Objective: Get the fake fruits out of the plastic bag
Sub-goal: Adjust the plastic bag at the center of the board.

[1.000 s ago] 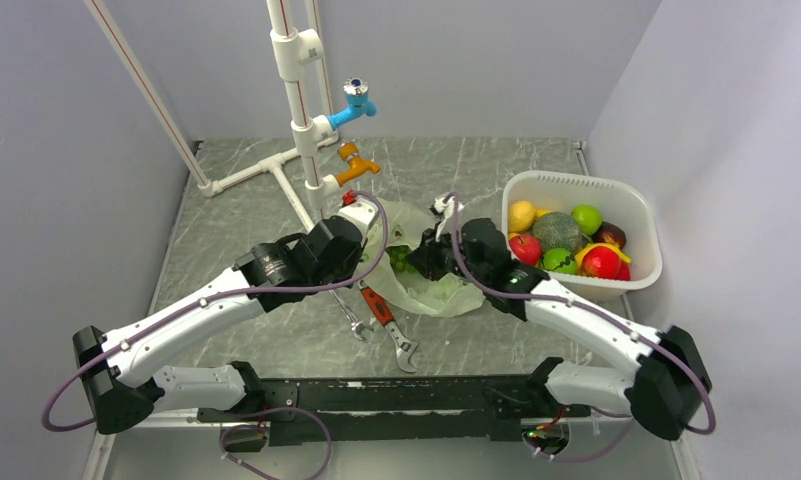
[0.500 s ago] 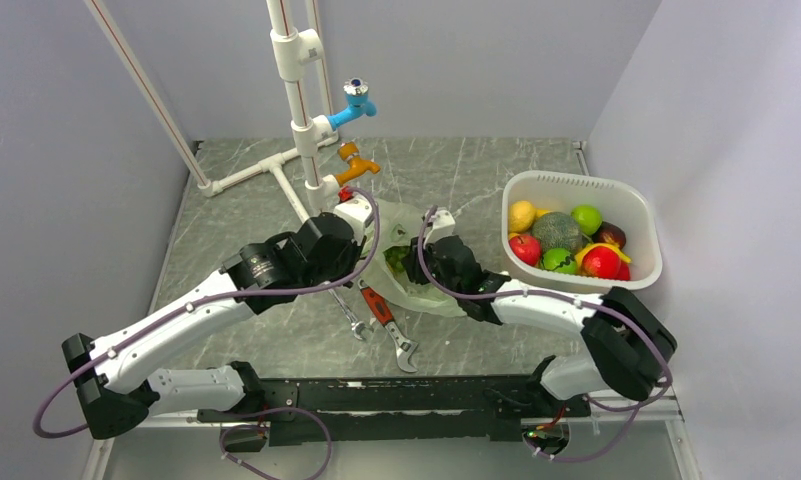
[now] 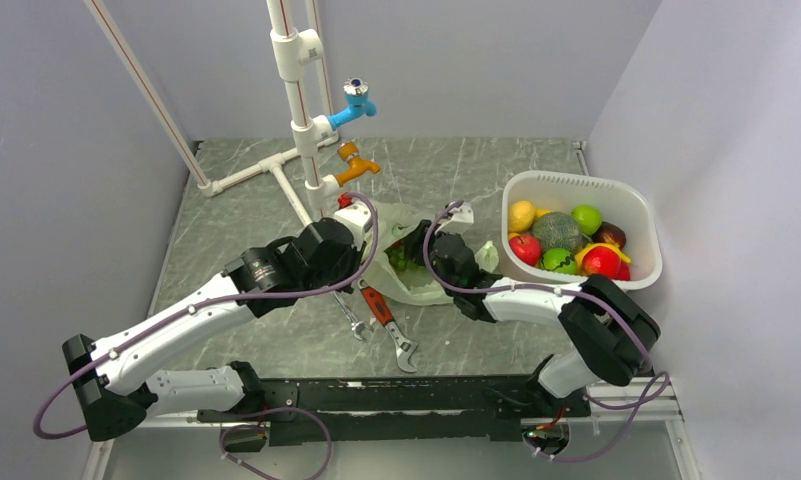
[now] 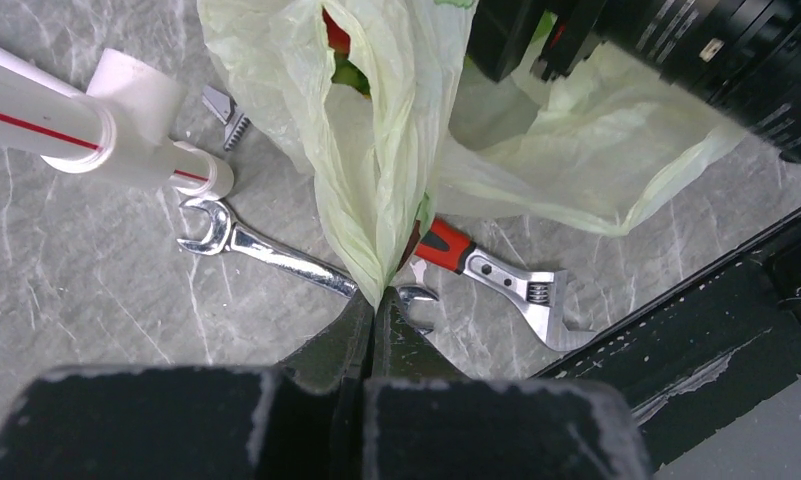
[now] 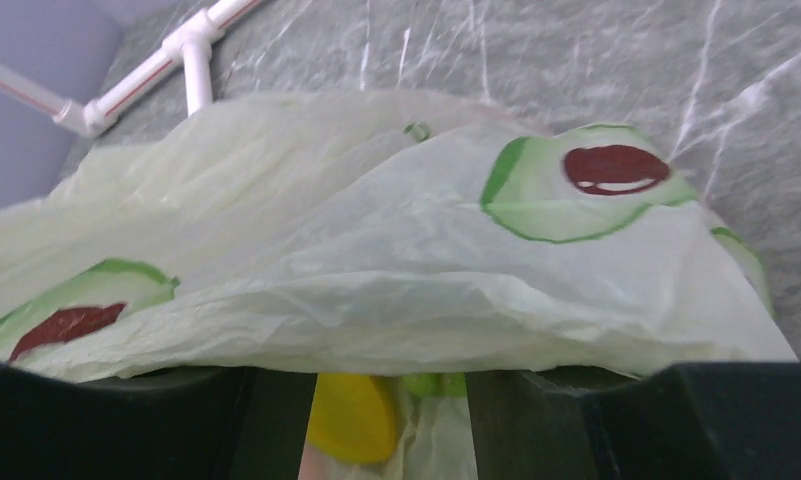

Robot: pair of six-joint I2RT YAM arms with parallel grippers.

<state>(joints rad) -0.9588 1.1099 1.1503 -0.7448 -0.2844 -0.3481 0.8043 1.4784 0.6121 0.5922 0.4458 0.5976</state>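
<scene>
Pinching fold of plastic bag (image 3: 422, 290), mid-table left of white tub (image 3: 576, 183), in fully closed left gripper (image 4: 376, 305); hold taut. Push spread, unloaded right gripper (image 5: 386, 400) deeper into mouth, close gently around yellow fruit (image 5: 351, 415).

White pipe stand (image 3: 298, 110) bears a blue tap (image 3: 356, 102), an orange tap (image 3: 354, 162); spanner (image 4: 266, 252) beside red-handled wrench (image 4: 506, 280); white tub (image 3: 576, 180) right.

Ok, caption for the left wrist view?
Left gripper pinches a fold of the plastic bag, with wrenches lying beneath.
</scene>
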